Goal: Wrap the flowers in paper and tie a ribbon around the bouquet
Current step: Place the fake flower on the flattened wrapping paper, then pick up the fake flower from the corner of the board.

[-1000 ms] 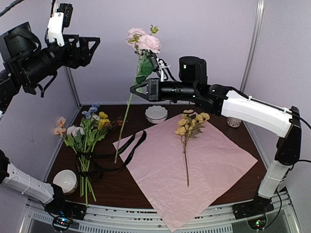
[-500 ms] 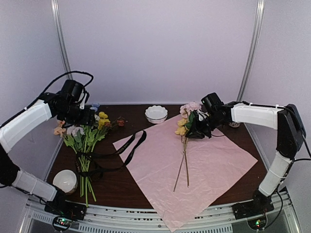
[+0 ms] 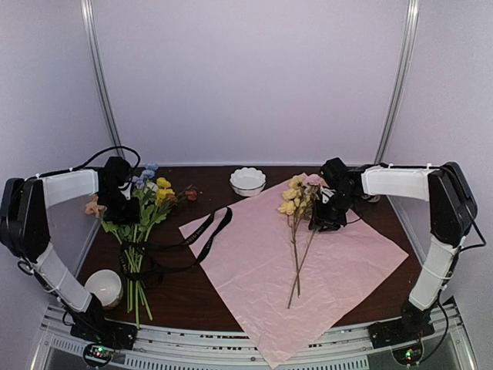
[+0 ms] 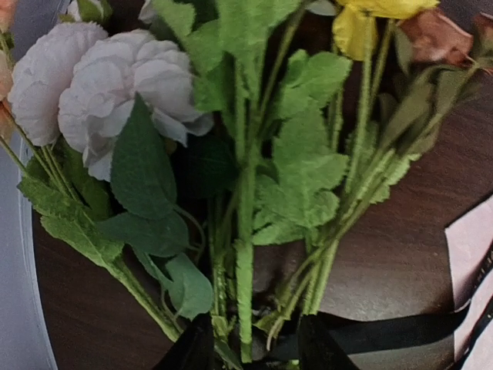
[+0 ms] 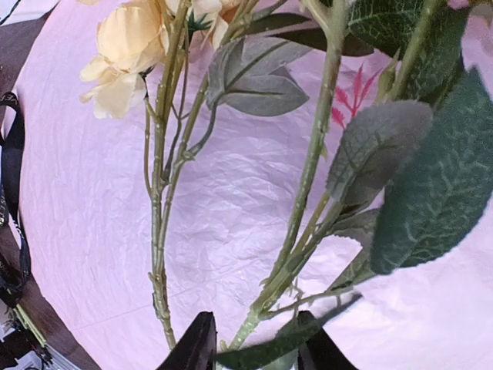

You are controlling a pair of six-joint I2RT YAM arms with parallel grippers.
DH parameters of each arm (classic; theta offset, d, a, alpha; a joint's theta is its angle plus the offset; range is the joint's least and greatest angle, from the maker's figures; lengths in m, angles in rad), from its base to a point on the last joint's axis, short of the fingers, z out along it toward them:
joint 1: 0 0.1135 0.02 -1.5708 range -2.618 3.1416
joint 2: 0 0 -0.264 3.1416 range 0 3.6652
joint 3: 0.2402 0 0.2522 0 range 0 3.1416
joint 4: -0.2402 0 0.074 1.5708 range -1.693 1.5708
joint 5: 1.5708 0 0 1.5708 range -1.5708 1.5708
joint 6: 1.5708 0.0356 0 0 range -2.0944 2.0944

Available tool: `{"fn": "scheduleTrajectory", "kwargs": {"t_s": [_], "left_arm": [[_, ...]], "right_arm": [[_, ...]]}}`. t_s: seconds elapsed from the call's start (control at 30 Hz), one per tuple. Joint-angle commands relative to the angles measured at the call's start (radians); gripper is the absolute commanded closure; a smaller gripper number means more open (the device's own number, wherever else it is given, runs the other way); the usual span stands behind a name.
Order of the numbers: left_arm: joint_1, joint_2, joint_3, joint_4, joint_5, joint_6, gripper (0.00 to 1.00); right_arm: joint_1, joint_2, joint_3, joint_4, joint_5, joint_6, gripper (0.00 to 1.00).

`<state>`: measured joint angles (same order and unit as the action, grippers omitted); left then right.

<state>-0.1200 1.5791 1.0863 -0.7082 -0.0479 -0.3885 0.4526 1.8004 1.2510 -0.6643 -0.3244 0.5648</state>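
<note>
Moved since a second ago: right end effector (image 5: 254,348) down from mid-air to the paper (image 3: 347,254), and the pink flower (image 3: 312,179) with it, now lying flat. Left end effector (image 4: 253,353) down from the upper left to the flowers (image 3: 142,208) on the left of the counter (image 3: 192,304).

Right end effector: fingers apart, one thin green stem and a dark leaf passing loosely between them, crinkled pink paper underneath. Low over the far right part of the sheet.

Pink flower: head at the far edge of the paper, just beside the yellow spray (image 3: 291,202). Stem slanting toward the near side and crossing the spray's stem close to its lower end.

Left end effector: fingers either side of a cluster of green stems, just below a large pale bloom and a yellow one. Actual grip on the stems not to be told.

Ribbon (image 3: 208,235): black, looping across the lower stems of the left bunch and over the paper's left corner.

Paper: pink face up, spread as a diamond, near corner past the counter edge.

White bowl (image 3: 248,181): far centre, beyond the paper.

White cup (image 3: 104,287): near left corner.
</note>
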Motion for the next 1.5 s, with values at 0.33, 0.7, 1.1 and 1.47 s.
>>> {"fn": "scheduleTrajectory", "kwargs": {"t_s": [0.33,0.7,1.1,1.47], "left_arm": [[0.053,0.185,0.037,0.111,0.022,0.007,0.73],[0.053,0.241,0.070,0.099,-0.008,0.023,0.77],[-0.045,0.074,0.119,0.020,-0.078,0.084,0.69],[-0.082,0.164,0.101,-0.002,0.037,0.089,0.66]], "right_arm": [[0.024,-0.096,0.056,-0.081,0.105,-0.042,0.63],[0.024,-0.089,0.056,-0.058,0.061,-0.043,0.64],[0.024,-0.089,0.057,-0.059,0.053,-0.042,0.64],[0.024,-0.090,0.046,-0.053,0.044,-0.041,0.65]]}}
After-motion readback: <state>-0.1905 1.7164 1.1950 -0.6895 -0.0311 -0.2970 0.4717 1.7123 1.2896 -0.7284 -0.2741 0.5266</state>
